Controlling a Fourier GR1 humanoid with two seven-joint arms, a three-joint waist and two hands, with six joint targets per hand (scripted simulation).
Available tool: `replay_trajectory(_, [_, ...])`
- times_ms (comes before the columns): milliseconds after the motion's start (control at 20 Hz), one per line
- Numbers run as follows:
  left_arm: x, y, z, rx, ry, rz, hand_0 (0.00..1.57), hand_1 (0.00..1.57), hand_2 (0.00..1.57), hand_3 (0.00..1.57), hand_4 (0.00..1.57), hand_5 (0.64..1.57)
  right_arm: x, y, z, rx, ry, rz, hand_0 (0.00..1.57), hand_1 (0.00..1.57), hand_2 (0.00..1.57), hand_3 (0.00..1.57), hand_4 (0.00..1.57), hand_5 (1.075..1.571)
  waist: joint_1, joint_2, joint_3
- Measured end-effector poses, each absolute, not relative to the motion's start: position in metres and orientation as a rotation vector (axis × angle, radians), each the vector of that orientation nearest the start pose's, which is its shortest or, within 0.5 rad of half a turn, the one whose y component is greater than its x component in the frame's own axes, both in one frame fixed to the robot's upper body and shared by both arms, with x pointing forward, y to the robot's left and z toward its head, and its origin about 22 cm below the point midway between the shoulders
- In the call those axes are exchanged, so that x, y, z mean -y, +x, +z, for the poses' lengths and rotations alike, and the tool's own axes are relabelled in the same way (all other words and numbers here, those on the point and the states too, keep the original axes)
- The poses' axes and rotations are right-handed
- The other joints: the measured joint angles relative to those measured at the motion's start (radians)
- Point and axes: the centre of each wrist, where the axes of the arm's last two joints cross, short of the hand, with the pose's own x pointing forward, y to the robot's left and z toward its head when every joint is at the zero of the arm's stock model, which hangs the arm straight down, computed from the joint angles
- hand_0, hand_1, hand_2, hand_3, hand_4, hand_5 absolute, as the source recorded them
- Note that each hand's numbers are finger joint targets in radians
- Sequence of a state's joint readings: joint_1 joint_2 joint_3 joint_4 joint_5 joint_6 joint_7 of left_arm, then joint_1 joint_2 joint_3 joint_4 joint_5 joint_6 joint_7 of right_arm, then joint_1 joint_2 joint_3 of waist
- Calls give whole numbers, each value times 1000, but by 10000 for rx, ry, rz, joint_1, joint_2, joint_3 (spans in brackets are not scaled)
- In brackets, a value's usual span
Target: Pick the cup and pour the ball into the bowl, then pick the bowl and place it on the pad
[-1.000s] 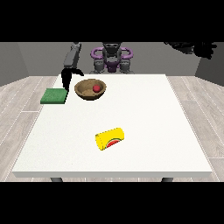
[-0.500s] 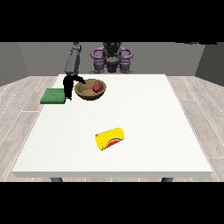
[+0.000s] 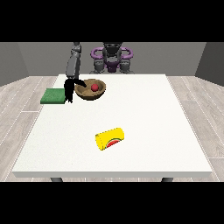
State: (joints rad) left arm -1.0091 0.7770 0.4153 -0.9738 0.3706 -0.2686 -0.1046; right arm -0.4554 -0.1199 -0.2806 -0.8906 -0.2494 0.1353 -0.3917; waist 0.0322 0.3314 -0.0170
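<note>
Front view: robot hand at the view's left hangs just beside the bowl, thumb at its rim (grasp not certain); ball inside. Pad lies left of the hand, near; other hand unseen.

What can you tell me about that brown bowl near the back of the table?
The bowl is round, shallow and brown, looking like wood. It stands upright near the table's far left part in the view, with a small red ball lying inside it. A green pad lies just to its left, apart from it. The black hand at the view's left hangs at the bowl's left rim; whether it touches cannot be told.
</note>
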Motion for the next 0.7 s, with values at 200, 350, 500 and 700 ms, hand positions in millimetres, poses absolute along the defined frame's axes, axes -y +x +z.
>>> replay_trajectory(200, [-405,367,346,23233,902,-521,0,0,0,0,0,1541,268,342,-33,17725,1165,-2524,0,0,0,0,405,1570,76,49,-39])
replay_trajectory(350, [-403,367,352,23250,786,-622,0,0,0,0,0,1533,252,348,-28,17762,1058,-2454,0,0,0,0,436,1570,184,60,-38])
replay_trajectory(500, [-403,368,353,23324,630,-712,0,0,0,0,0,1540,239,354,-23,17693,553,-2391,0,0,0,0,423,1570,424,85,-46])
replay_trajectory(700, [-410,363,360,23449,660,-787,0,0,0,0,0,1533,233,357,-20,17348,-85,-2411,1319,1319,1208,0,475,1521,556,87,-94])
